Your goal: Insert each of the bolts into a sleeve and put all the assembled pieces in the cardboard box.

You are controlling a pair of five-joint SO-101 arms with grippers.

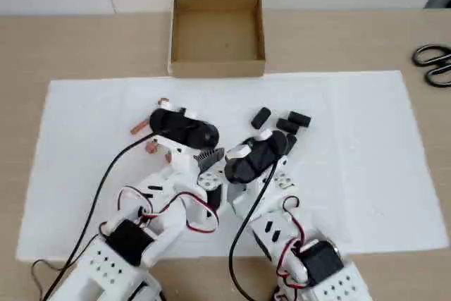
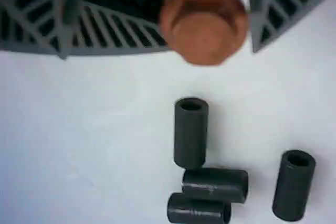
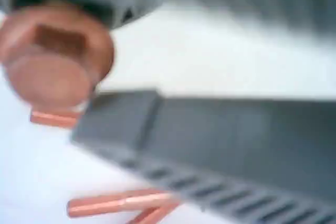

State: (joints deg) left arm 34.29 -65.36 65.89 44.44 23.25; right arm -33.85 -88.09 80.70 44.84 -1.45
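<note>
left gripper is open around a bolt where the two arms meet

in the left wrist view we see the left gripper (image 2: 210, 38) open around a copper bolt (image 2: 203, 22). its broad head stands between the two spread grey ribbed fingers (image 2: 105, 30) and faces the camera. something dark sits right behind the head, and we cannot tell what it is. beyond it four black sleeves (image 2: 190, 132) lie loose on the white sheet (image 2: 79, 145): one alone, two touching side by side just past it, and a fourth apart from those.

in the high view both arms lean in over the middle of the sheet, their wrists nearly meeting. the right gripper (image 1: 227, 166) sits just beside the left one; we cannot tell whether it is clenched or released. the right wrist view shows a copper bolt head (image 3: 55, 56) up close, and we cannot tell what holds it.

the loose bolts (image 1: 141, 128) lie on the sheet beside the left arm's wrist. the sleeves lie on the right arm's side, nearer the cardboard box (image 1: 217, 68). the box stands on the bare table (image 1: 70, 40), just past the sheet's far edge. a pair of scissors (image 1: 431, 61) lies at the table's right edge, well apart.
</note>
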